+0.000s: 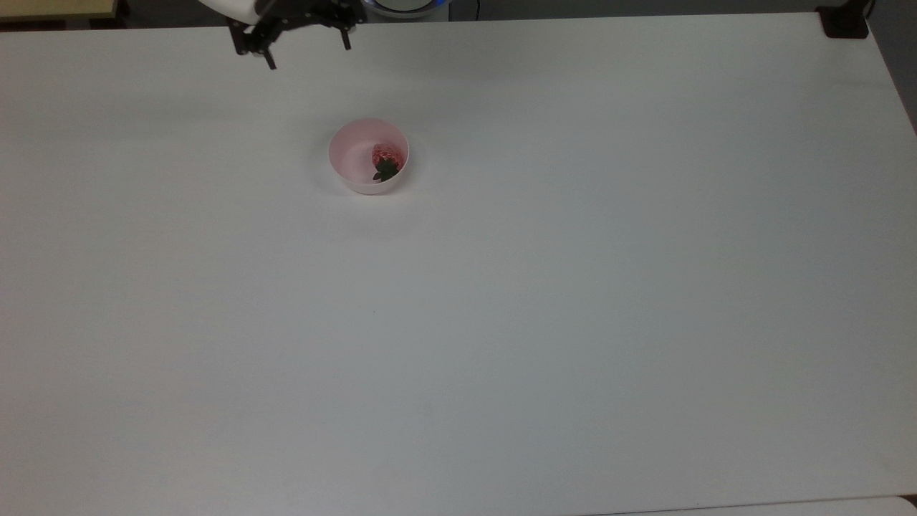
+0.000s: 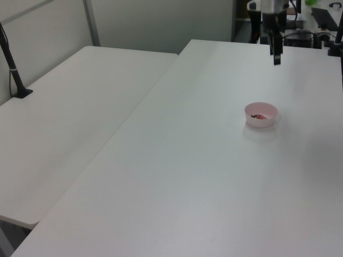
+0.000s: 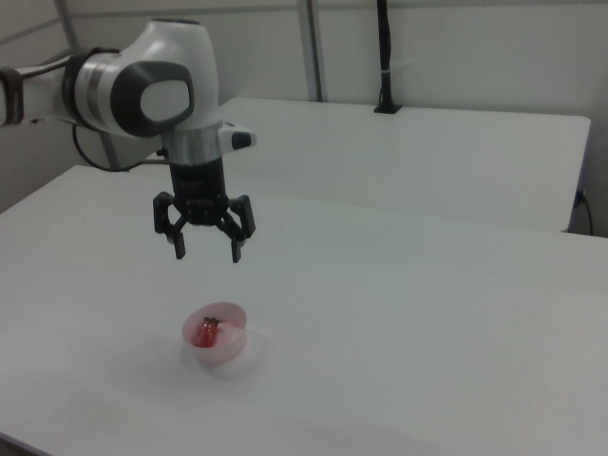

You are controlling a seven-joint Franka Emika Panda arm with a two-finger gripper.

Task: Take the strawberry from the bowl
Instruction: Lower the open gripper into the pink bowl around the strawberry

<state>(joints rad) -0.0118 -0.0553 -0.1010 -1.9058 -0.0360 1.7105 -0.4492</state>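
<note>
Approach stage, before any contact. My jaws point(image 3: 206, 252) hang in the air with the two fingers spread wide apart and nothing between them, pointing straight down at the bench point(image 1: 544, 301). The strawberry point(image 1: 385, 160) lies inside the bowl point(image 1: 351, 154), resting against the wall on the top view's right, its dark green cap turned toward the top view's bottom edge and its red body toward the top edge; its long axis therefore runs roughly up and down in the top view. In the right view the strawberry point(image 3: 205, 332) sits in the bowl point(image 3: 232, 340) below my jaws and well apart from them. In the top view my jaws point(image 1: 308, 49) stand toward the top edge and somewhat to the top view's left of the bowl. The left view shows my jaws point(image 2: 276, 57) beyond the bowl point(image 2: 261, 114), high above the bench. I judge the coming move to be a short travel over the bowl, then a descent with the fingers straddling the fruit across its narrow width, clear of the near wall.
</note>
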